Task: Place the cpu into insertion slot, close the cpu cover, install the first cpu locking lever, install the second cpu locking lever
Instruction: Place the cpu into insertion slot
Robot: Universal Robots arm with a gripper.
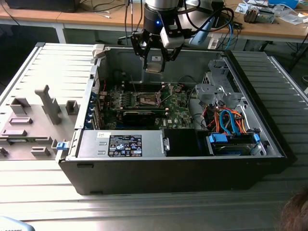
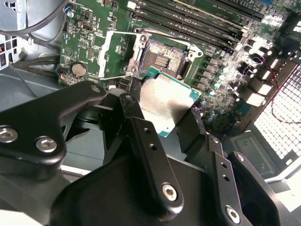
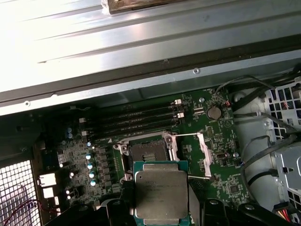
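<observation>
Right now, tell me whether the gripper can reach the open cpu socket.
Probably yes: the gripper, holding the cpu, hangs above the socket, the cpu cover is swung open, and nothing lies between.

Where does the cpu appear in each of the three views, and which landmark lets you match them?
Exterior view: the cpu is at upper middle, gripped in the hand, high above the board.
Second wrist view: the cpu is held next to the insertion slot, not in it.
First wrist view: the cpu is held in the gripper, just below the slot in the picture.
Shared landmark: the empty insertion slot.
</observation>
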